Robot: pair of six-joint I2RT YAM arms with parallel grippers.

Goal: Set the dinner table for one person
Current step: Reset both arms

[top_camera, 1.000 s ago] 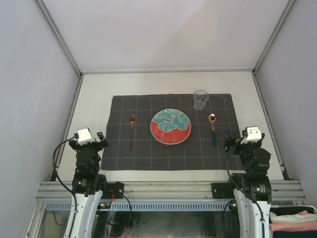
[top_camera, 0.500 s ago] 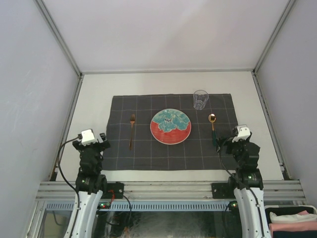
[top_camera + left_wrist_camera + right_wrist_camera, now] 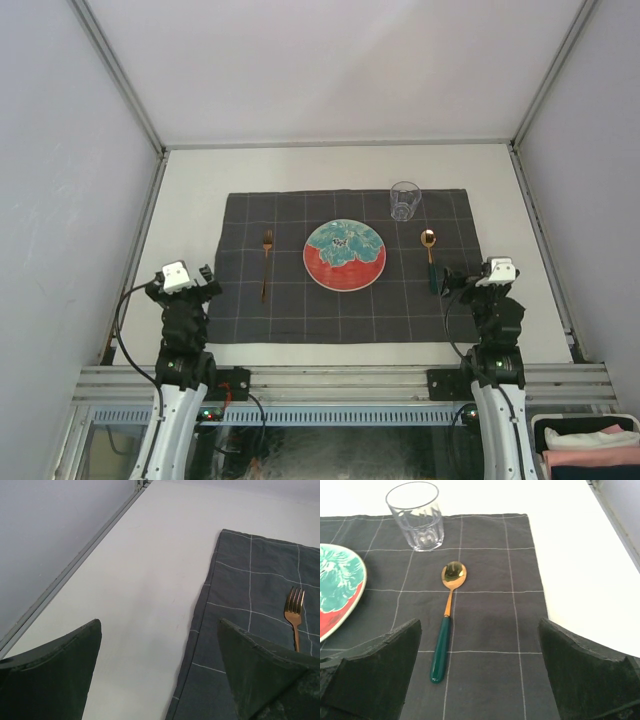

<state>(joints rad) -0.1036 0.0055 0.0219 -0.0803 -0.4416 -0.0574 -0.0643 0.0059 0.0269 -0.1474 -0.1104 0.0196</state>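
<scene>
- tabletop [image 3: 330,170] — off-white, matte, grey rails at its edges. You see it bare on every side of the plate, out past the cloth.
- cloth [image 3: 290,300] — dark grey with white checks, spread flat under the plate.
- plate [image 3: 344,255] — round, red and teal, at the middle of the cloth. It is your landmark for the entries below.
- fork [image 3: 266,262] — gold, on the cloth left of the plate and apart from it, tines pointing away from you.
- spoon [image 3: 430,258] — gold bowl, green handle, on the cloth right of the plate and apart from it, bowl at the far end.
- glass [image 3: 405,200] — clear, upright, far-right of the plate, just beyond the spoon's bowl.
- left arm [image 3: 180,320] — yours folds low over its base, near-left of the plate and past the fork. Its wrist is at the cloth's near left corner.
- left claw [image 3: 159,630] — spread wide and empty, fingers [image 3: 55,675] touching nothing. In your wrist view the cloth's left edge runs between them, and the fork's tines show by the right finger.
- right arm [image 3: 495,310] — folded the same way, near-right of the plate, wrist by the end of the spoon's handle.
- right claw [image 3: 479,625] — also spread wide and empty, fingers [image 3: 590,680] clear of the cloth. Your wrist view shows the spoon lying ahead between them, with the glass beyond it.
</scene>
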